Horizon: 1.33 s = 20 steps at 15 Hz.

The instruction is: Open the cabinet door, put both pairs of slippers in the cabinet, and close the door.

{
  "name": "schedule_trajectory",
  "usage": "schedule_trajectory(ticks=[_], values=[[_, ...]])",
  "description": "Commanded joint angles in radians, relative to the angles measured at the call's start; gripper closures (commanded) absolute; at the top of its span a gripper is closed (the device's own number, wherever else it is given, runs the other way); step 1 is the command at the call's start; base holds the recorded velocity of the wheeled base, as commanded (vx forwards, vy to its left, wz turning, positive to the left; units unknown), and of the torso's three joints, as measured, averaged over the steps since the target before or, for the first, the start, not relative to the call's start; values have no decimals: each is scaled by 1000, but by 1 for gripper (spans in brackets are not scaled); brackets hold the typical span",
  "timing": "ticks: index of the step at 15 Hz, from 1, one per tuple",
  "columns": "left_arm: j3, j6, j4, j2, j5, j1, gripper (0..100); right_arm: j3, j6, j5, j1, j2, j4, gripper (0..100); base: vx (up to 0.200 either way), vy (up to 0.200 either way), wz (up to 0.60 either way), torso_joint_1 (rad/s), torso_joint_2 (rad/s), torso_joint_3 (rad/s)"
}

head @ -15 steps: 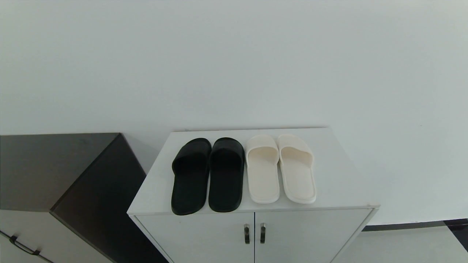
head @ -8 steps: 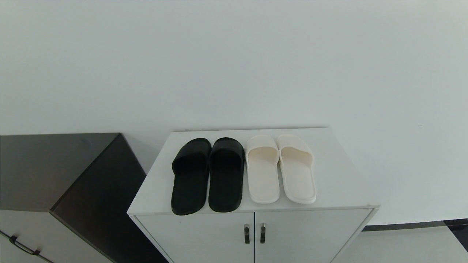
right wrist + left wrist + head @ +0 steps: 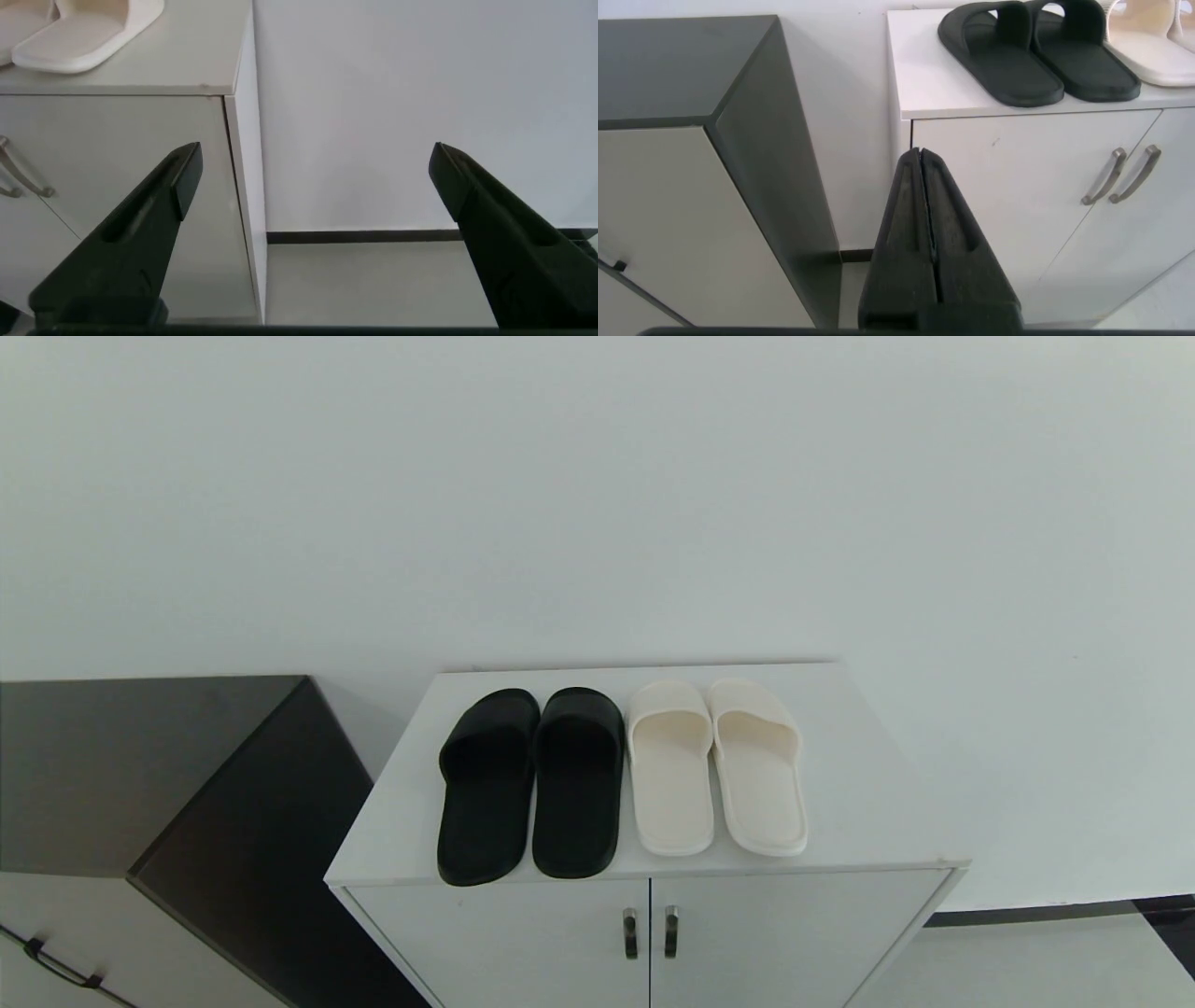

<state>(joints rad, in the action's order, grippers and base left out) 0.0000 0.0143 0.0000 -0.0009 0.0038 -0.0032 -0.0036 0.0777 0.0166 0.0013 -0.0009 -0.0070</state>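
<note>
A pair of black slippers [image 3: 529, 784] and a pair of cream slippers [image 3: 716, 767] lie side by side on top of a white cabinet [image 3: 868, 803]. Its two doors are closed, with metal handles [image 3: 650, 931] at the centre seam. My left gripper [image 3: 923, 163] is shut, empty, low in front of the cabinet's left door, with the black slippers [image 3: 1036, 51] and handles [image 3: 1122, 175] beyond it. My right gripper [image 3: 313, 163] is open wide, empty, off the cabinet's right front corner, where the cream slippers [image 3: 75, 28] show.
A dark-topped cabinet [image 3: 149, 775] with a black handle [image 3: 61, 968] stands close to the white cabinet's left side. A plain white wall rises behind both. Bare floor [image 3: 364, 280] lies to the right of the white cabinet.
</note>
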Motion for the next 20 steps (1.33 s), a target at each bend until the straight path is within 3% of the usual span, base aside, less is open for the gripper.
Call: schedule_trajectory(ticks=[1, 3, 4, 5, 7, 8, 11, 12, 16, 18, 20], values=[[0, 1, 0, 1, -1, 0, 100, -1, 4, 0, 0, 1, -1, 0, 0, 0, 0, 0, 0, 0], [0, 1, 0, 1, -1, 0, 100, -95, -16, 2, 2, 32, -50, 0, 0, 0, 0, 0, 0, 0], [0, 3, 0, 1, -8, 0, 100, -463, -188, 2, 6, 170, 21, 0, 0, 0, 0, 0, 0, 0], [0, 3, 0, 1, -8, 0, 100, -575, -134, -41, 11, 257, 165, 0, 0, 0, 0, 0, 0, 0], [0, 3, 0, 1, -8, 0, 100, -567, -98, -122, 20, 435, 243, 0, 0, 0, 0, 0, 0, 0], [0, 3, 0, 1, -7, 0, 100, -530, -101, -141, 28, 532, 196, 0, 0, 0, 0, 0, 0, 0], [0, 0, 0, 1, -7, 0, 100, -430, -128, -162, 125, 817, -166, 0, 0, 0, 0, 0, 0, 0], [0, 0, 0, 1, -8, 0, 100, -430, -157, -159, 166, 874, -215, 0, 0, 0, 0, 0, 0, 0], [0, 0, 0, 1, -8, 0, 100, -547, -311, -96, 405, 1064, -252, 0, 0, 0, 0, 0, 0, 0], [0, 1, 0, 1, -8, 0, 100, -635, -380, 20, 591, 1171, -257, 0, 0, 0, 0, 0, 0, 0], [0, 1, 0, 1, -8, 0, 100, -700, -401, 128, 720, 1274, -263, 0, 0, 0, 0, 0, 0, 0]])
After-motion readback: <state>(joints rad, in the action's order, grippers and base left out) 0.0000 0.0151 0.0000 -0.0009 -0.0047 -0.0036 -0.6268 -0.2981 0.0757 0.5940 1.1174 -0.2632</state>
